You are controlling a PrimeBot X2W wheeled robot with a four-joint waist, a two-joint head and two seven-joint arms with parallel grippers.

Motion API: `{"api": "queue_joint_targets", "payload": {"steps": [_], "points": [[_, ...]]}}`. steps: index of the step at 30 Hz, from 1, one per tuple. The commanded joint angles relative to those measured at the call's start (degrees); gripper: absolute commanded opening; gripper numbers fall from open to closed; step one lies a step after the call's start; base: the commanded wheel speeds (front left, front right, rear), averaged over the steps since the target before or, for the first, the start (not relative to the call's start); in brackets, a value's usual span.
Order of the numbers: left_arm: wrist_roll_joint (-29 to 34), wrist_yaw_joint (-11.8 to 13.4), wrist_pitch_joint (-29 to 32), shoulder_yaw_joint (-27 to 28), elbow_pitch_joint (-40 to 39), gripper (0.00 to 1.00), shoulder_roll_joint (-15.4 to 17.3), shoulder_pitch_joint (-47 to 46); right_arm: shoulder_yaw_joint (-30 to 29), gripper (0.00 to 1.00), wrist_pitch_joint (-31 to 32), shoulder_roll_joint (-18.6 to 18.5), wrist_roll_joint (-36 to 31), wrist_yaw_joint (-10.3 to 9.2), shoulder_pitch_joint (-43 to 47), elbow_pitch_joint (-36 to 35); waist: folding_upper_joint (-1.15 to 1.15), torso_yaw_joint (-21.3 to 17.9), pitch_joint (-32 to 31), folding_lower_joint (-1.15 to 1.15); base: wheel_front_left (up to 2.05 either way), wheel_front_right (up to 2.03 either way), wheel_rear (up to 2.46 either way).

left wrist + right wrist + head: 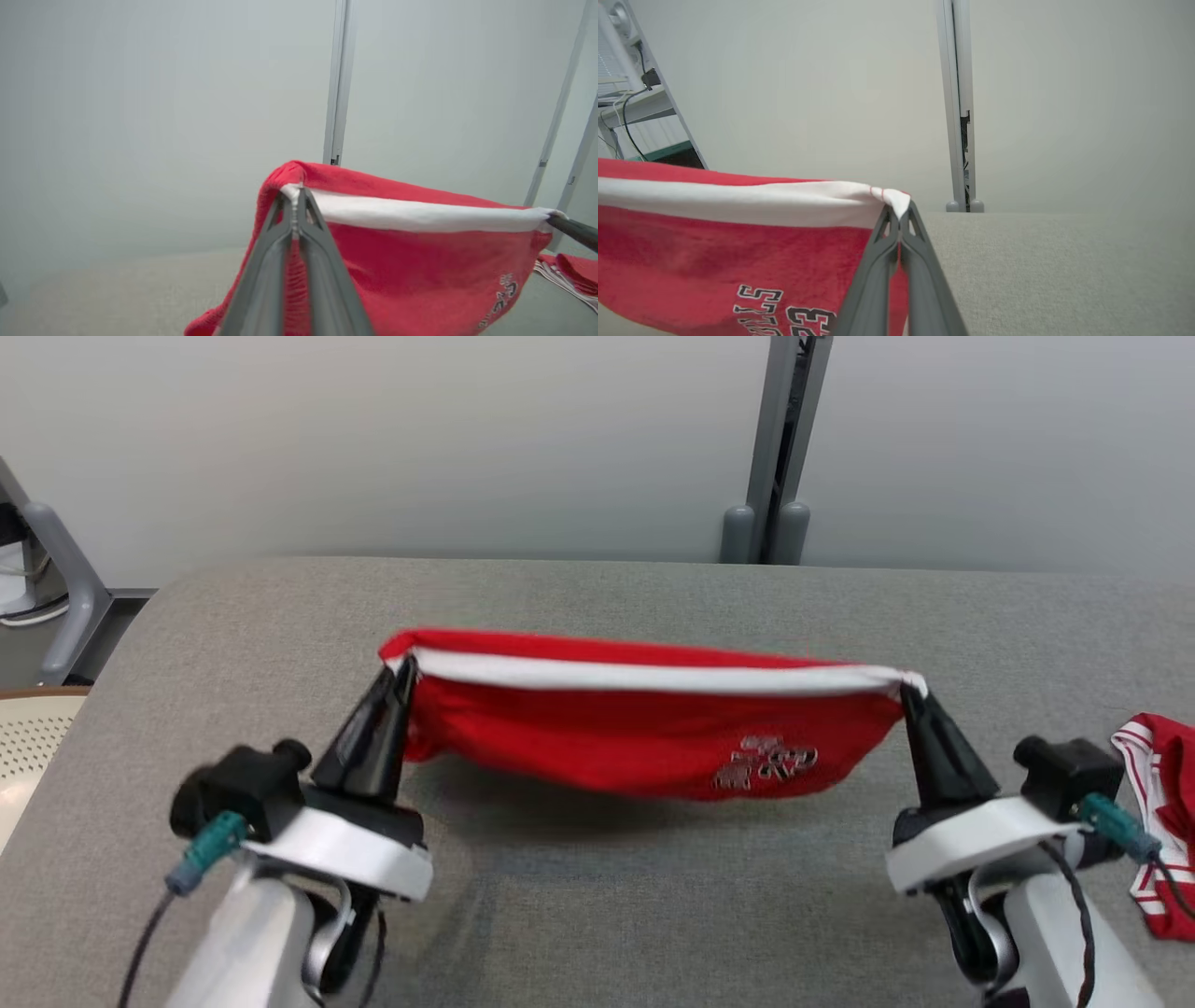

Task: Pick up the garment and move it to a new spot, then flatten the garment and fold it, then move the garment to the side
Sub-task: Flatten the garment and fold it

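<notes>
I have the garment (644,737) hanging between both arms, its white-banded edge pulled nearly straight above the grey worktop (597,905). My left claw (403,670) is clamped on the left corner of that band and my right claw (907,694) on the right corner. In each wrist view the fingers are pressed together with only a small bite of cloth at the very tips. The red body sags below the band, its lower edge close to the worktop or brushing it (I cannot tell which from the head view).

My worry is those shallow grips. If I spread the arms any wider, I judge a corner could slip free and that side would drop in a heap. If I lower one arm ahead of the other, the loose hem could tuck under itself and leave a crease. A second red-and-white garment (1162,821) lies just beside my right arm, so a careless swing that way could snag it.
</notes>
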Motion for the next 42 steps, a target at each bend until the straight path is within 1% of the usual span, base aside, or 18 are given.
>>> {"api": "queue_joint_targets", "payload": {"steps": [1, 5, 8, 12, 14, 18, 22, 24, 25, 26, 29, 32, 33, 35, 38, 41, 42], "points": [[0.2, -0.1, -0.3, 0.5, -0.8, 0.00, 1.3, -2.7, -0.2, 0.00, 0.0, -0.5, -0.3, -0.02, -1.7, -1.5, 0.00, -0.7, -0.4, 0.00, 0.00, 0.00, 0.00], [0.0, -0.1, -0.3, 0.0, -1.4, 0.00, 4.8, -10.3, 0.3, 0.00, 0.0, -1.3, 0.7, -0.02, -6.2, -6.8, 0.00, -2.1, -0.6, 0.00, 0.00, 0.00, 0.00], [-0.5, -0.1, -0.3, -0.4, -0.3, 0.00, 7.3, -16.0, 0.3, 0.00, 0.0, -2.4, 3.0, -0.02, -9.7, -11.7, 0.00, -2.9, -0.7, 0.00, 0.00, 0.00, 0.00], [-1.2, 0.0, -0.3, -0.1, 0.9, 0.00, 9.3, -22.7, 0.3, 0.00, 0.0, -4.6, 5.1, -0.02, -13.9, -16.2, 0.00, -4.0, 0.2, 0.00, 0.00, 0.00, 0.00], [-1.5, 0.0, 1.0, -1.0, 2.1, 0.00, 10.6, -27.7, 0.7, 0.00, 0.0, -6.8, 5.1, -0.02, -17.4, -17.1, 0.00, -4.4, 2.4, 0.00, 0.00, 0.00, 0.00], [-1.4, 0.0, 2.8, -3.2, 4.6, 0.00, 12.0, -34.2, 0.3, 0.00, 0.5, -8.5, 4.5, -0.03, -23.1, -16.1, 0.00, -4.7, 7.3, 0.00, 0.00, 0.00, 0.00], [-1.8, 0.0, 3.0, -5.6, 7.7, 0.00, 11.8, -40.9, -0.5, 0.00, 0.5, -8.6, 3.8, -0.03, -29.9, -12.9, 0.00, -4.9, 13.8, 0.00, 0.00, 0.00, 0.00], [-1.1, 0.0, 2.6, -6.7, 9.9, 0.00, 11.7, -45.0, -0.6, 0.00, 0.3, -8.9, 2.5, -0.03, -34.5, -10.4, 0.00, -5.3, 16.9, 0.00, 0.00, 0.00, 0.00], [-1.2, 0.0, 2.0, -6.7, 10.8, 0.00, 11.1, -47.4, -1.3, 0.00, 0.2, -9.0, 2.0, -0.03, -37.0, -9.0, 0.00, -5.5, 18.2, 0.00, 0.00, 0.00, 0.00], [-0.3, 0.0, 1.6, -6.7, 11.7, 0.00, 11.1, -50.1, -2.2, 0.00, 0.1, -9.2, 1.1, -0.03, -39.9, -7.8, 0.00, -5.8, 19.6, 0.00, 0.00, 0.00, 0.00], [0.9, 0.1, 0.2, -5.9, 13.5, 0.00, 9.5, -57.0, -5.6, 0.00, -0.1, -9.5, -2.2, -0.03, -47.3, -5.1, 0.00, -6.4, 22.4, 0.00, 0.00, 0.00, 0.00], [0.9, 0.5, -0.2, -4.0, 15.0, 0.00, 8.1, -60.3, -7.8, 0.00, 0.0, -9.2, -5.0, -0.04, -51.3, -4.4, 0.00, -6.8, 24.0, 0.00, 0.00, 0.00, 0.00], [1.0, 0.5, -0.2, -3.1, 14.6, 0.00, 7.5, -60.5, -8.4, 0.00, -0.1, -9.0, -5.4, -0.09, -51.7, -4.4, 0.00, -6.9, 24.3, 0.00, 0.00, 0.00, 0.00], [1.4, 0.4, -0.2, -2.1, 14.5, 0.00, 6.8, -58.2, -8.6, 0.00, -0.1, -8.8, -6.4, -0.09, -50.8, -4.7, 0.00, -7.0, 24.7, 0.00, 0.00, 0.00, 0.00], [1.5, 0.3, -0.2, -0.3, 15.1, 0.00, 6.2, -52.6, -7.7, 0.00, -0.1, -8.3, -6.3, -0.10, -46.5, -4.3, 0.00, -7.1, 25.0, 0.00, 0.00, 0.00, 0.00], [1.8, 0.2, -0.2, 1.0, 15.7, 0.00, 4.9, -44.8, -6.4, 0.00, -0.1, -7.9, -5.3, -0.17, -40.0, -4.5, 0.00, -7.2, 25.0, 0.00, 0.00, 0.00, 0.00], [1.8, 0.2, -0.2, 1.0, 15.7, 0.00, 4.9, -44.8, -6.4, 0.00, -0.1, -7.9, -5.3, -0.17, -40.0, -4.5, 0.00, -7.2, 25.0, 0.00, 0.00, 0.00, 0.00]]}}
